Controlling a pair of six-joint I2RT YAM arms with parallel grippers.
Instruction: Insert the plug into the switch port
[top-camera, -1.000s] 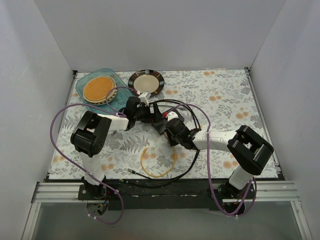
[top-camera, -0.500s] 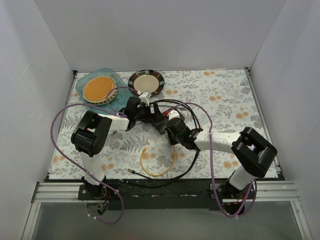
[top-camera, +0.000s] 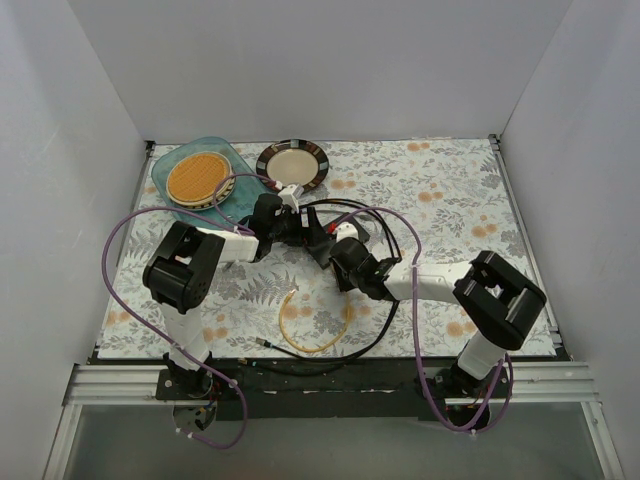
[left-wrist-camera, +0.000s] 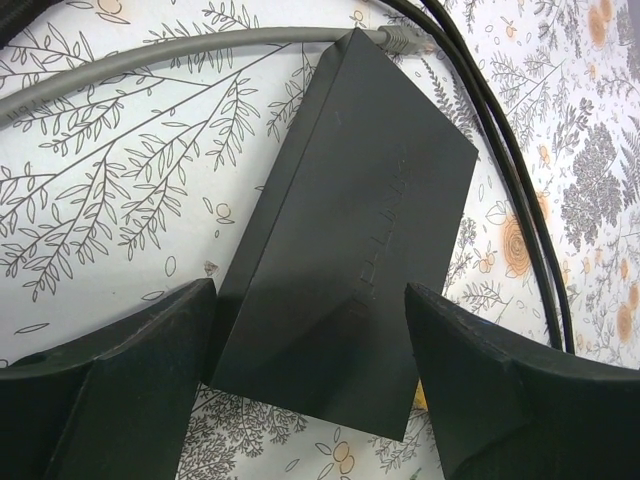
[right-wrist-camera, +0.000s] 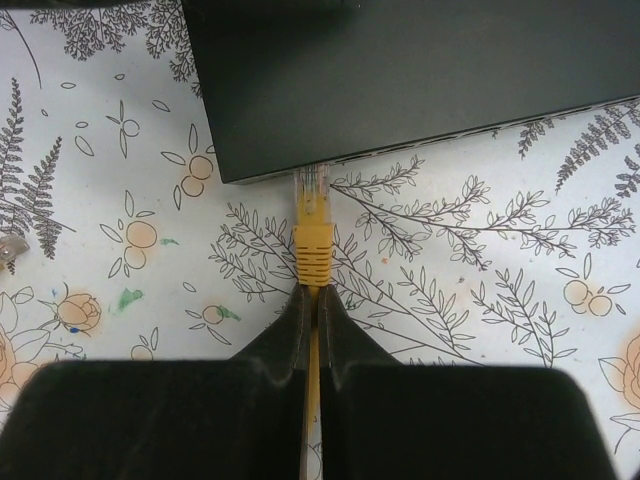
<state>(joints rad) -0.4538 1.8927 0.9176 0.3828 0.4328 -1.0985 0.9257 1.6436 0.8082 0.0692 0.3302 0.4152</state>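
Note:
The switch (left-wrist-camera: 350, 240) is a flat dark box lying on the floral cloth. My left gripper (left-wrist-camera: 310, 300) straddles its near end, and both fingers (left-wrist-camera: 140, 380) are at its sides, closing on it. In the right wrist view the same box (right-wrist-camera: 400, 70) fills the top. Its row with the switch port (right-wrist-camera: 480, 133) shows only as a thin strip along the near edge. My right gripper (right-wrist-camera: 310, 295) is shut on the yellow cable just behind the boot. The clear plug (right-wrist-camera: 312, 187) points straight at the box, its tip touching the edge. The yellow cable loop (top-camera: 315, 328) trails toward the front.
A grey cable (left-wrist-camera: 150, 55) runs behind the box's far corner, and black cables (left-wrist-camera: 520, 200) curve past its right side. A teal tray (top-camera: 232, 160) holding an orange disc and a dark-rimmed plate (top-camera: 293, 163) stand at the back left. Walls enclose the cloth.
The right arm's elbow swung a little to the right and came back. Both grippers stay at the box in the middle of the cloth.

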